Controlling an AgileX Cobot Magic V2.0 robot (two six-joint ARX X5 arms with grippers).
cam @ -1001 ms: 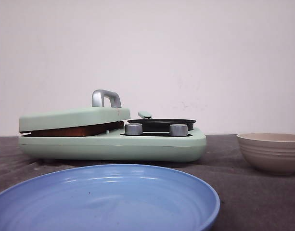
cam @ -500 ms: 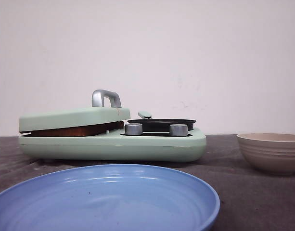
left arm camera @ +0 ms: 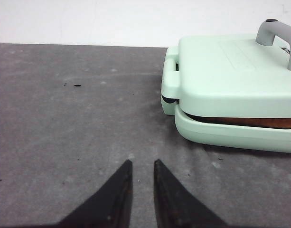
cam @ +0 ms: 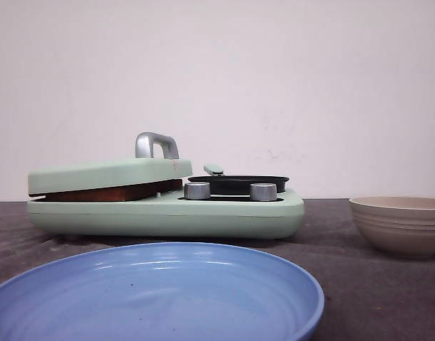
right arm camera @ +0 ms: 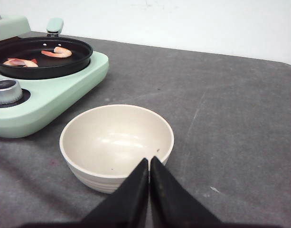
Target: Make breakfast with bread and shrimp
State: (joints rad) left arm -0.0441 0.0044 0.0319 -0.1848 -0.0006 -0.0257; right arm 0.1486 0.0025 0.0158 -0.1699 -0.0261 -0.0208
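The mint-green breakfast maker [cam: 167,213] has its press lid [cam: 107,174] down on the bread; only a brown crust edge [cam: 111,192] shows in the gap, also in the left wrist view [left arm camera: 245,122]. Two pink shrimp [right arm camera: 56,52] [right arm camera: 19,62] lie in the black pan [right arm camera: 41,57] on the maker's right side. My left gripper [left arm camera: 142,164] is slightly open and empty, low over the table to the left of the press [left arm camera: 230,80]. My right gripper [right arm camera: 149,161] is shut and empty, just over the near rim of the beige bowl [right arm camera: 117,142]. Neither gripper shows in the front view.
A blue plate [cam: 153,295] sits at the front of the table, before the maker. The beige bowl [cam: 400,224] stands to the right of the maker. Two silver knobs [cam: 197,190] [cam: 263,192] and the lid's grey handle [cam: 155,144] stick up from it.
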